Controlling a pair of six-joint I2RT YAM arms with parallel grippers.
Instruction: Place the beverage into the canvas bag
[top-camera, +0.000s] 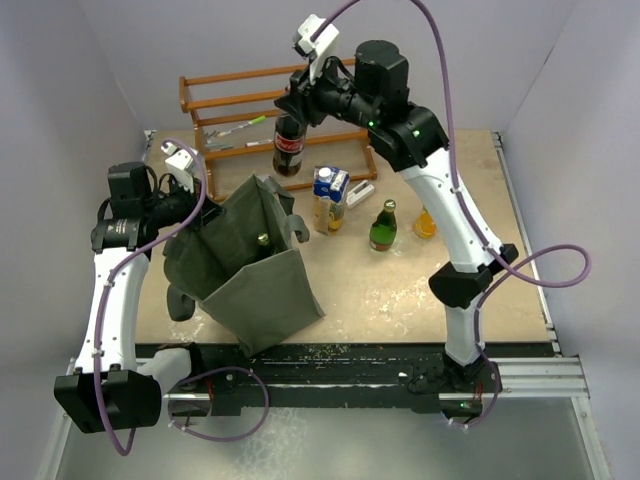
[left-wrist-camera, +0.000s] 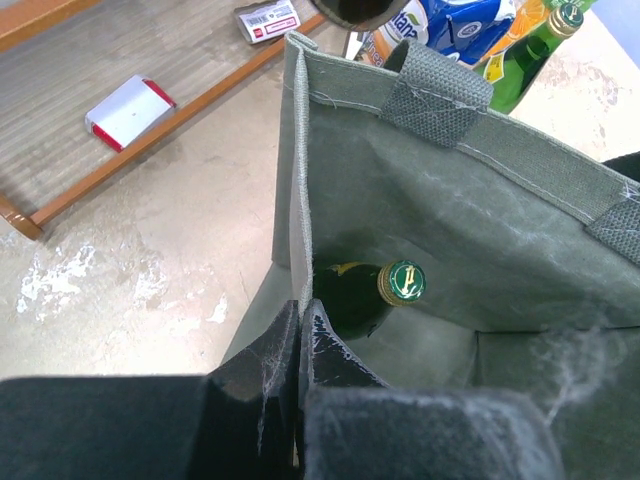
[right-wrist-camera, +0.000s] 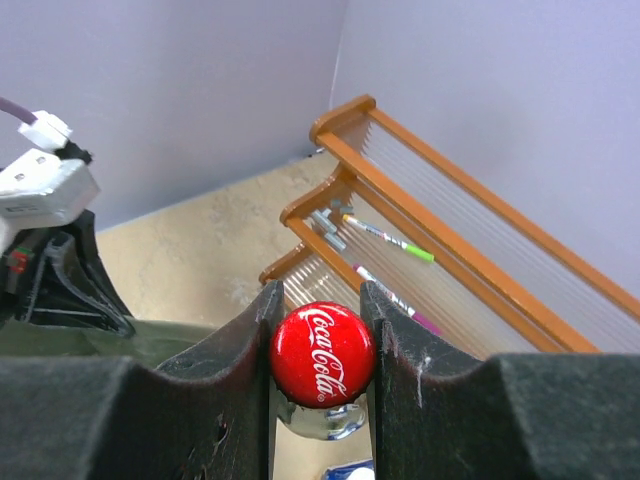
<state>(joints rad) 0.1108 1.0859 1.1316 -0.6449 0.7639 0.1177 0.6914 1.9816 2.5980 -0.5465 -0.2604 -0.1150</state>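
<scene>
Black padded right fingers (right-wrist-camera: 245, 350) clamp the round red cap (right-wrist-camera: 322, 355) of a dark cola bottle (top-camera: 288, 148), hanging it upright beside the wooden rack (top-camera: 215, 100), probably for carrying; left fingers (left-wrist-camera: 250, 375) pinch the rim of the boxy grey-green canvas bag (top-camera: 250, 275) on the desk (top-camera: 400, 290), likely to hold it open; a green glass bottle (left-wrist-camera: 355, 295) lies inside.

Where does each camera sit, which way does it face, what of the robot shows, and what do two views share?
Top external: high behind the robot, looking down on the table; left arm, right arm show.
Left wrist: on the left arm, looking down into the canvas bag; the left pincer clamps its rim.
Right wrist: on the right arm, above the cola bottle, facing the wooden rack; the right pincer grips the cap.
Shared: left wrist and top both show the green-capped bottle inside the bag.
</scene>
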